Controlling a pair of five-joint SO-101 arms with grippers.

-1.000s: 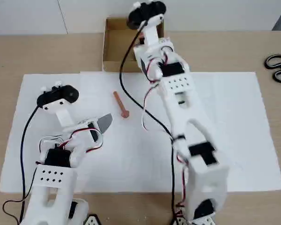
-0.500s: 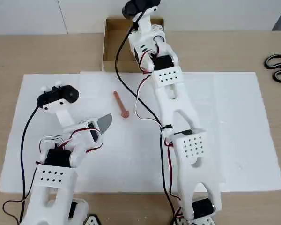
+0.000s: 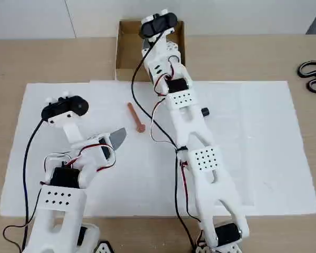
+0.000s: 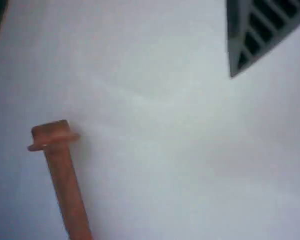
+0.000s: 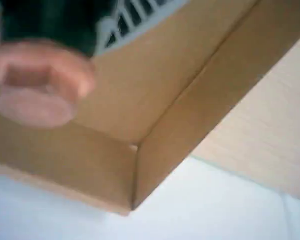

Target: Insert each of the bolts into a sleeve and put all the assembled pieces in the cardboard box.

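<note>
From above, my left end effector (image 3: 116,138) is open and empty over the white foam sheet (image 3: 263,147), near the coppery loose bolt (image 3: 136,117). My right arm (image 3: 171,84) stretches over the cardboard box (image 3: 124,52).

Left wrist: round flanged head, smooth straight shank.

Right wrist: my right end effector (image 5: 75,45) grips the sleeved bolt (image 5: 35,85) above the box's matte brown corner.
</note>
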